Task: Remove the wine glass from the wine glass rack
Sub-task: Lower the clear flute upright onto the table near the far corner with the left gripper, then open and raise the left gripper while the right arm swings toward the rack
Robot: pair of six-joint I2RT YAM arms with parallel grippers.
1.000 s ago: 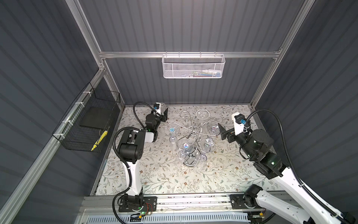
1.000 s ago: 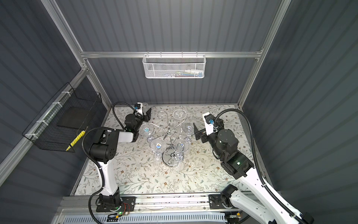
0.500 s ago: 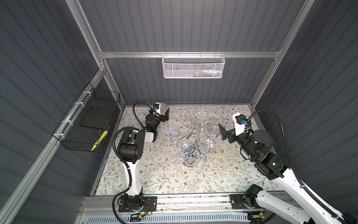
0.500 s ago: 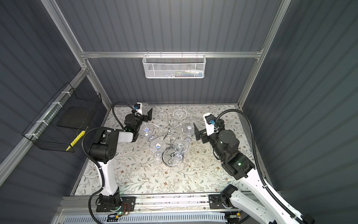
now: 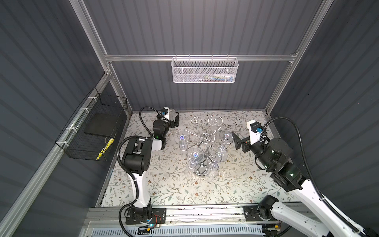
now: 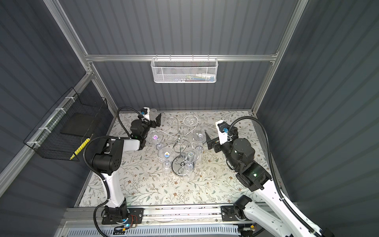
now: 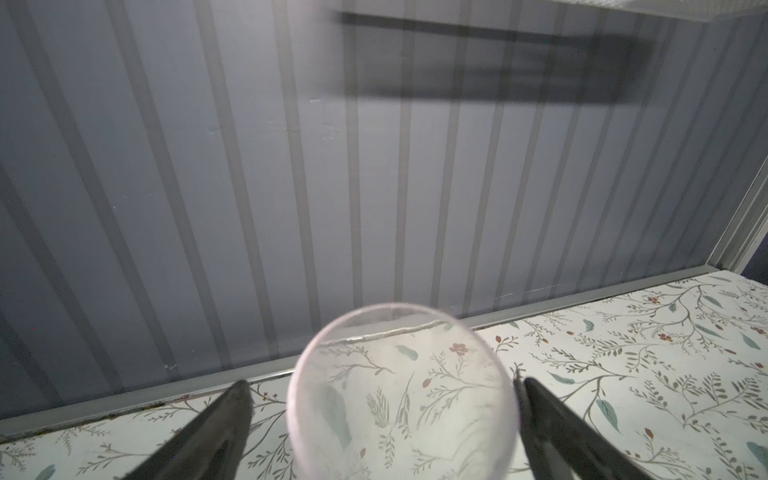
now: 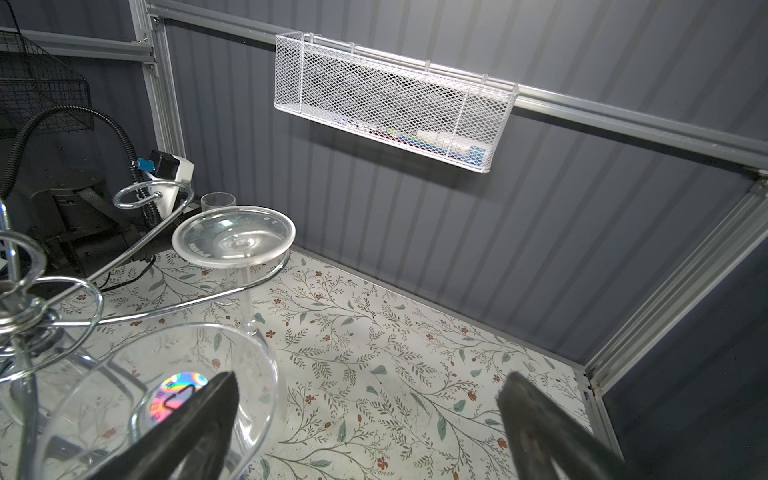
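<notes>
The wine glass (image 5: 172,112) is seen off the rack, set upright on the floral-patterned surface (image 5: 164,184) in its far left corner, close to the back wall (image 5: 194,98). It is flanked by the fingers of the left end effector (image 7: 381,385), which is spread wide with nothing gripped. In the left wrist view one finger (image 7: 232,415) is kept clearly apart from the rim, while the other (image 7: 552,419) is found just beside it. Whether contact is made there cannot be told.

The wine glass rack (image 5: 205,139) is placed near the middle of the surface, somewhat toward the near edge, with its round mirrored base (image 6: 180,167) resting on the pattern. Five glasses (image 5: 194,155) are hung upside down from its curled arms, feet uppermost. One more spiral arm is pointed toward the far edge.

The right end effector (image 8: 368,380) is held wide open at the right side of the rack, and nothing is gripped by it. In the right wrist view one finger (image 8: 199,415) is seen in front of the bowl of the nearest hanging glass (image 5: 225,136), and the other (image 8: 540,428) is seen over bare surface. Contact with that bowl cannot be judged.
</notes>
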